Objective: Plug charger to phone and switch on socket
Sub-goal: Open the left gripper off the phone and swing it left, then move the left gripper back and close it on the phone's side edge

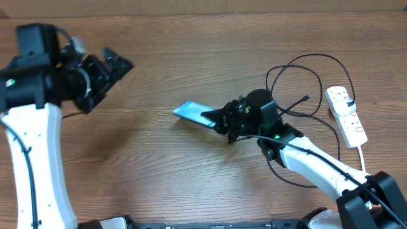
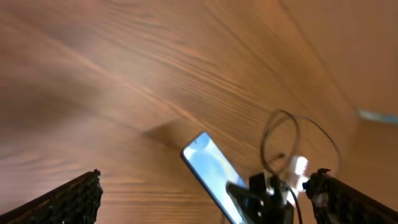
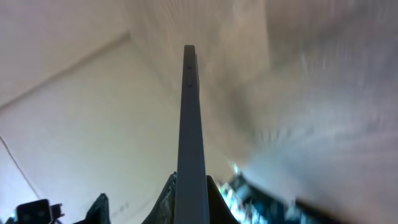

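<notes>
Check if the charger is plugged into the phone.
Unplugged: the charger's connector tip lies on the table, apart from the phone in the right hand.

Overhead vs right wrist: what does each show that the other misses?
Only overhead: the socket and the looped charger. Only right wrist: the phone seen edge-on, with small side buttons visible. Both: the right gripper shut on the phone.

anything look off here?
Only the phone: not flat, the right gripper is shut on one end, holding it tilted off the table. The charger cable lies looped beside the power strip, tip not in the phone.
</notes>
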Controlling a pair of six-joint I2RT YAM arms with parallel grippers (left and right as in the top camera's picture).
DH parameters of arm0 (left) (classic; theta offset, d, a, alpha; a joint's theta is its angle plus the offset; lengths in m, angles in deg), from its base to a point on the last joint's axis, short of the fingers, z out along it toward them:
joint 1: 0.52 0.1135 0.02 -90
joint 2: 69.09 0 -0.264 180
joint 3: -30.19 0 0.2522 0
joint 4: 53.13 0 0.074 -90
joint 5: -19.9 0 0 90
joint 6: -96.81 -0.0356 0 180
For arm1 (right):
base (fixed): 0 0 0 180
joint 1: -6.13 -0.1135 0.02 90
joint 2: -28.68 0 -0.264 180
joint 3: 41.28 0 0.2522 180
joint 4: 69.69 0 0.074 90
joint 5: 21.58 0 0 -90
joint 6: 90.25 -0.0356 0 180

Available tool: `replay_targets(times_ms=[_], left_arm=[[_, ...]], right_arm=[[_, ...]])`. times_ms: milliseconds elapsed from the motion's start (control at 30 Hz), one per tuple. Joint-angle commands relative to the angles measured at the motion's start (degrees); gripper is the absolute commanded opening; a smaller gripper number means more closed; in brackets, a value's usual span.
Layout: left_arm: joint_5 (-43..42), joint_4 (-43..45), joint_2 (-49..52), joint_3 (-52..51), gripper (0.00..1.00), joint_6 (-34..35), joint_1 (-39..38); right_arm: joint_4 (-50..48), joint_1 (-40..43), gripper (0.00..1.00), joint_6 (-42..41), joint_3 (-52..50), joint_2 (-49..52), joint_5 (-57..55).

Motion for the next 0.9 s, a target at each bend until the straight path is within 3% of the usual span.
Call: replay_targets(times_ms=[0, 167, 300, 500, 700, 867], left_arm=[[3.5, -3.3, -3.0, 0.5, 1.0, -2.3, 2.6], [-3.1, -9.4, -4.1, 0.4, 1.0, -2.3, 3.1], [-6.6, -16.3, -4.2, -1.4, 1.0, -1.1, 3.1], [-13.7, -13.5, -5.1, -10.9, 0.99, 3.8, 3.0], [-28.6, 2.1, -5.3, -28.5, 0.88, 13.1, 2.3], [-29.1, 15.2, -5.3, -37.4, 0.78, 23.5, -1.6]], right_arm=[[-2.9, -4.0, 0.04, -10.2, 0.6, -0.6, 4.0], [-12.4, -7.9, 0.04, -10.6, 0.6, -0.6, 2.4], [-13.5, -8.4, 0.04, -7.6, 0.6, -0.6, -1.4], [-12.9, -8.3, 0.04, -5.2, 0.6, -0.6, -10.3], [-13.9, -8.3, 0.04, -5.2, 0.6, -0.6, -15.2], [-13.9, -8.3, 0.04, -5.2, 0.6, -0.6, -15.6]])
